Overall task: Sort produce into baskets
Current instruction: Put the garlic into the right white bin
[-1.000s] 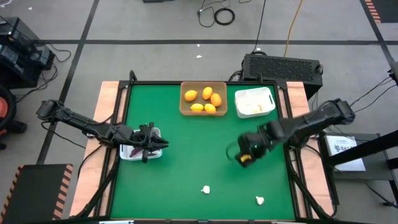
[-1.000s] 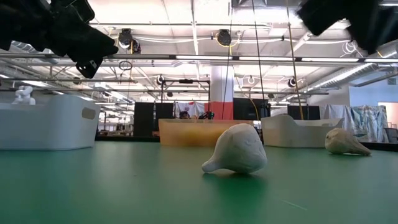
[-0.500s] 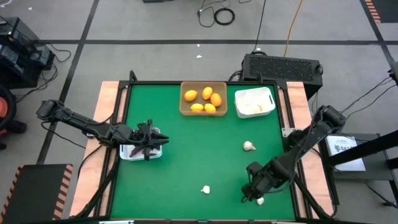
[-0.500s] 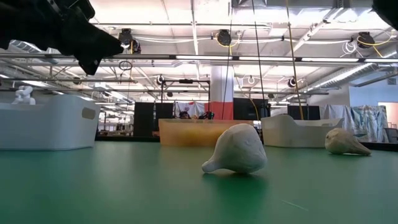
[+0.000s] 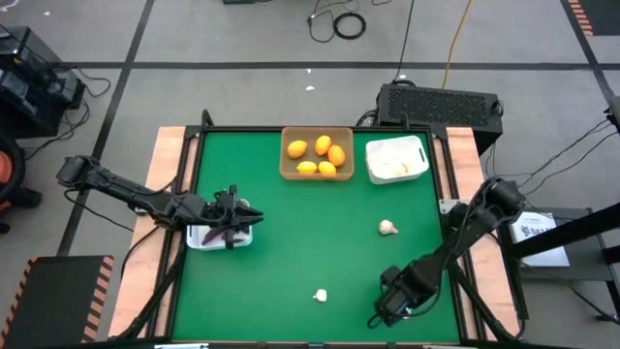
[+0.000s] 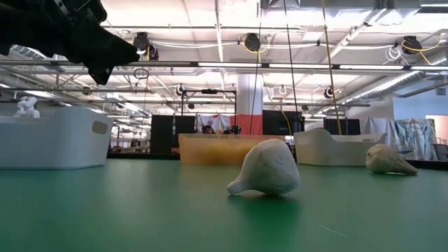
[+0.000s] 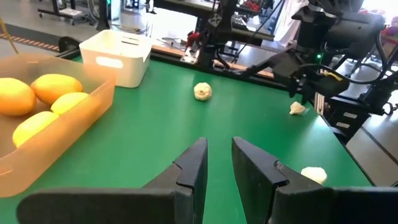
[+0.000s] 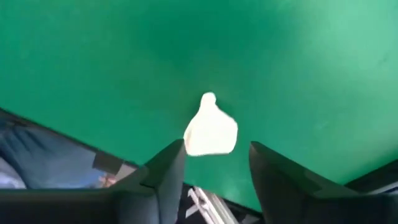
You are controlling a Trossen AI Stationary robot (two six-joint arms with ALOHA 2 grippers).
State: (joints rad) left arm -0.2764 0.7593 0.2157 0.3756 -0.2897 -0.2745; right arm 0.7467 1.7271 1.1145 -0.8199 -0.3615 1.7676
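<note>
Your green table top (image 5: 310, 242) carries 3 baskets: 1 tan-brown square basket (image 5: 317, 155) at the far edge holding 5 round orange and yellow fruits (image 5: 316, 156); 1 white rounded-corner basket (image 5: 397, 159) just beside it toward the right arm's side, holding whitish pieces; and 1 second white rounded-corner basket (image 5: 217, 231) at the left edge, holding dark purple elongated pieces (image 5: 211, 235). Loose stock, 3 whitish garlic-like bulbs: 1 bulb in the open right of centre (image 5: 387, 228); 1 bulb near the front edge at the middle (image 5: 320, 296); 1 bulb at the front right (image 8: 211, 132), hidden under the right arm from above. Your left gripper (image 5: 232, 219) hangs over the purple-piece basket; in the left wrist view its 2 dark fingers (image 7: 191, 167) stand a narrow gap apart with nothing between them, pointing across the table toward the fruit basket and the bulbs. Your right gripper (image 5: 390, 302) is down low at the front right of the table; in the right wrist view its fingers (image 8: 166, 169) are spread, 1 on each side of the front-right bulb, which lies on the green surface between the tips near the table's edge. You cannot tell from these views whether either finger touches it.
</note>
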